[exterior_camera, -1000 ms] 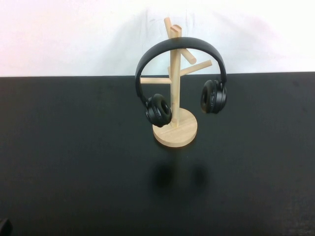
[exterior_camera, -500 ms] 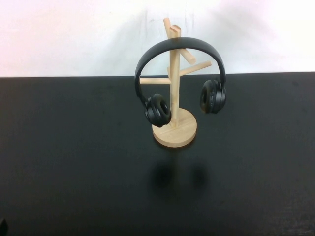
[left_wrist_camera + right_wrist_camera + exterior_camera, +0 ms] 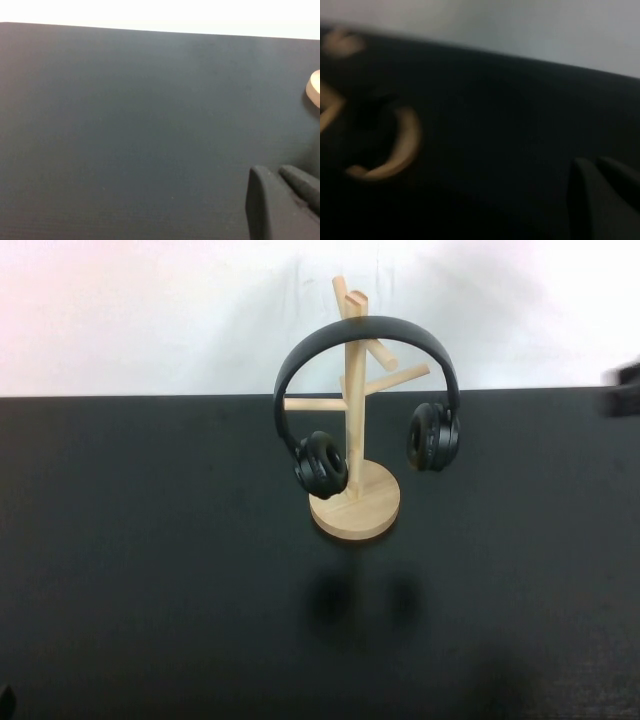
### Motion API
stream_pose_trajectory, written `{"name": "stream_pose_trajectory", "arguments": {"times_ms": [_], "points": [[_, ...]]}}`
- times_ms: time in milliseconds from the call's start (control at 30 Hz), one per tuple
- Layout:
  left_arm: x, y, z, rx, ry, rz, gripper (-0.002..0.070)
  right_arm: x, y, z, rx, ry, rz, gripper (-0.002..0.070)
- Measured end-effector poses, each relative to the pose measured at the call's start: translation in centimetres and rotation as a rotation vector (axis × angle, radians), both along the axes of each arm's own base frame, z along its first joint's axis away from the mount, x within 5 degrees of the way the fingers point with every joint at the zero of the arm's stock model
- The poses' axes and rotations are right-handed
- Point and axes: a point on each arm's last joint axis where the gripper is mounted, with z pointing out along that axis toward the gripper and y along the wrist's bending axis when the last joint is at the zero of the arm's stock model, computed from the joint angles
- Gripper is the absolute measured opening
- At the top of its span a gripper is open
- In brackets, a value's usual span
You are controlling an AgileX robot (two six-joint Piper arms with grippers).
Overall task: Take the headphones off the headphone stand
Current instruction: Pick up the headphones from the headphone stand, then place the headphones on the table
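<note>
Toward the far side of the desk [image 3: 150, 560], about midway across: a pale wooden stand [image 3: 355, 505], upright on its round base, with a slim post and angled pegs. Over its upper part, resting by the arched band: the black headphones [image 3: 365, 328]. Hang with one ear cup [image 3: 321, 464] low on the robot's left of the post, just above the base and overlapping it in the high view, and the other cup [image 3: 434, 437] out on the right, clear of the post, beneath a peg. Not lifted off; touched by neither arm. Behind the desk, a plain white wall [image 3: 150, 310].

Left gripper [image 3: 276, 172]: down at the near left corner of the desk, well apart from the stand (only a dark sliver of it at the bottom edge of the high view). Fingers [image 3: 265, 205] pressed together side by side, nothing between them. In its wrist view, just a curved bit of the stand's base at the picture's edge, otherwise bare black desk.

Right gripper [image 3: 595, 167]: at the right edge of the high view, level with the desk's far edge, a smeared dark shape well apart from the headphones. Fingers [image 3: 582, 200] likewise closed on nothing. In its wrist view, the stand's base as a blurred tan ring across the desk, with dark shapes by it too smeared to make out.
</note>
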Motion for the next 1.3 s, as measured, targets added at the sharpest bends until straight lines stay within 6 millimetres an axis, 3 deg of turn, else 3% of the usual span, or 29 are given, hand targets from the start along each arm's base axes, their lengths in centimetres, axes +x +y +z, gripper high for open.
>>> {"name": "stream_pose_trajectory", "arguments": {"times_ms": [133,233,300,333,367,433,467,500,833,867,900,933,967,1000,1033,1067,1100,1133,1167,1200,1233,1267,1300], "points": [[0.0,0.0,0.0,0.0,0.0,0.0,0.0002,2.0,5.0,-0.2,-0.082,-0.032,0.221,0.002],[0.0,0.0,0.0,0.0,0.0,0.0,0.0002,2.5,8.2,0.0,-0.158,-0.083,0.347,0.014],[0.0,0.0,0.0,0.0,0.0,0.0,0.0002,2.2,9.9,0.1,-0.202,-0.117,0.408,0.0268],[0.0,0.0,0.0,0.0,0.0,0.0,0.0002,1.9,10.4,0.2,-0.219,-0.134,0.43,0.0174],[0.0,0.0,0.0,0.0,0.0,0.0,0.0002,1.8,10.8,0.3,-0.228,-0.149,0.441,0.038],[0.0,0.0,0.0,0.0,0.0,0.0,0.0002,1.7,11.4,0.6,-0.248,-0.188,0.455,0.0426],[0.0,0.0,0.0,0.0,0.0,0.0,0.0002,2.4,11.4,1.5,-0.272,-0.316,0.41,0.0425],[0.0,0.0,0.0,0.0,0.0,0.0,0.0002,1.8,11.8,0.8,-0.261,-0.226,0.459,0.0425],[0.0,0.0,0.0,0.0,0.0,0.0,0.0002,4.3,12.6,-0.6,-0.281,-0.359,0.363,0.0412],[0.0,0.0,0.0,0.0,0.0,0.0,0.0002,4.5,12.7,-0.8,-0.284,-0.364,0.358,0.0303],[0.0,0.0,0.0,0.0,0.0,0.0,0.0002,4.7,12.7,-1.1,-0.286,-0.363,0.354,0.0358],[0.0,0.0,0.0,0.0,0.0,0.0,0.0002,4.8,12.8,-1.3,-0.289,-0.359,0.355,0.029],[0.0,0.0,0.0,0.0,0.0,0.0,0.0002,4.9,12.8,-1.5,-0.29,-0.355,0.356,0.0002],[0.0,0.0,0.0,0.0,0.0,0.0,0.0002,4.9,12.8,-1.5,-0.283,-0.353,0.353,0.0141],[0.0,0.0,0.0,0.0,0.0,0.0,0.0002,4.9,12.8,-1.4,-0.27,-0.348,0.346,0.0101],[0.0,0.0,0.0,0.0,0.0,0.0,0.0002,4.8,12.8,-1.2,-0.257,-0.349,0.339,-0.0006],[0.0,0.0,0.0,0.0,0.0,0.0,0.0002,4.6,12.7,-0.8,-0.242,-0.351,0.333,-0.0006],[0.0,0.0,0.0,0.0,0.0,0.0,0.0002,4.2,12.7,-0.2,-0.228,-0.36,0.33,0.006],[0.0,0.0,0.0,0.0,0.0,0.0,0.0002,3.8,12.7,0.5,-0.217,-0.373,0.331,-0.0006],[0.0,0.0,0.0,0.0,0.0,0.0,0.0002,3.3,12.6,1.5,-0.199,-0.395,0.329,0.0058],[0.0,0.0,0.0,0.0,0.0,0.0,0.0002,2.5,12.6,2.6,-0.185,-0.424,0.329,0.0057],[0.0,0.0,0.0,0.0,0.0,0.0,0.0002,1.7,12.4,3.9,-0.171,-0.456,0.329,-0.0006],[0.0,0.0,0.0,0.0,0.0,0.0,0.0002,0.8,12.2,5.2,-0.156,-0.491,0.329,0.0057]]}}
